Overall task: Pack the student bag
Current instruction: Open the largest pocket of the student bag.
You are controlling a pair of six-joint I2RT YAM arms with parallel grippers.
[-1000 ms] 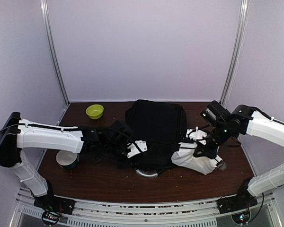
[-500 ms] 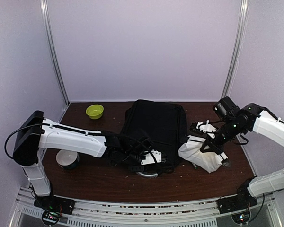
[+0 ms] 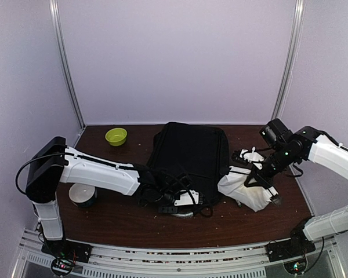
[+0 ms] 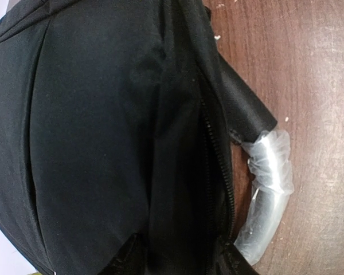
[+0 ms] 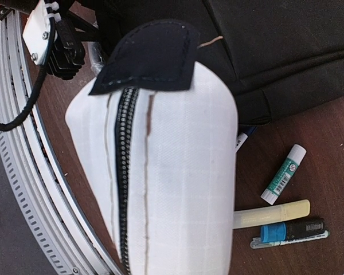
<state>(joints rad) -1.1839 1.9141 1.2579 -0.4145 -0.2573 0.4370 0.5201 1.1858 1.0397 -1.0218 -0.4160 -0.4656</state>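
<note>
Top external view: you have the student bag (image 3: 191,153) lying flat at the middle of the table (image 3: 122,223), with its plastic-wrapped handle (image 4: 269,189) at the near edge. Your left gripper (image 3: 175,200) is at that edge. In the left wrist view its fingers are part open over the bag fabric beside the zipper. Your right gripper (image 3: 255,176) is clenched on a white pouch (image 5: 160,172), held just beside the bag's right side. A green bowl (image 3: 116,136) sits at the far left. A yellow highlighter (image 5: 272,213), a blue marker (image 5: 289,232) and a white tube (image 5: 284,173) lie on the table beside the pouch.
</note>
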